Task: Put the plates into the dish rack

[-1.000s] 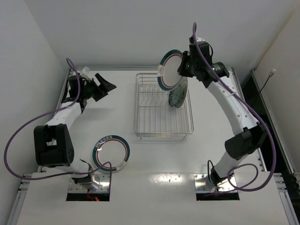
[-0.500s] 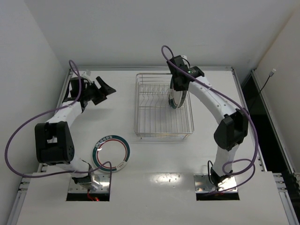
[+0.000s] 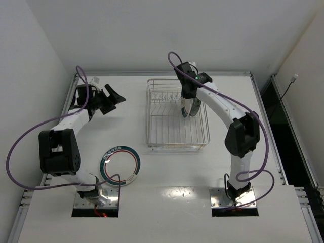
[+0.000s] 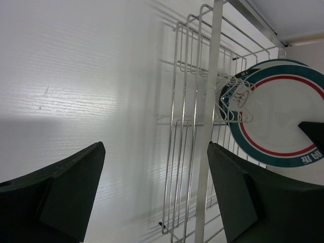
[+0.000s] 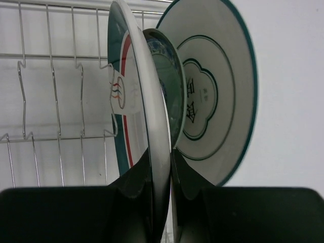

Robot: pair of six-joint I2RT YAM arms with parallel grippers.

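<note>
Ringed plate [image 5: 137,91] upright on edge in dish rack [image 3: 177,146], rim pinched by right gripper [image 5: 161,169]. Teal plate [image 5: 169,86] and white plate [image 5: 223,101] stand behind (both racked). Second ringed plate [image 3: 120,165] flat on table [image 3: 172,172]. Left gripper [image 3: 112,96] wide, empty, left of rack.

Your left arm [image 3: 68,121] and right arm [image 3: 218,104] carry slim white links with bulky black joint housings. A purple cable [image 3: 86,98] loops loosely off each, from wrist down to base. Fingers [image 4: 63,195] show matt black, wedge-shaped, in the lower corners of the left wrist view.
</note>
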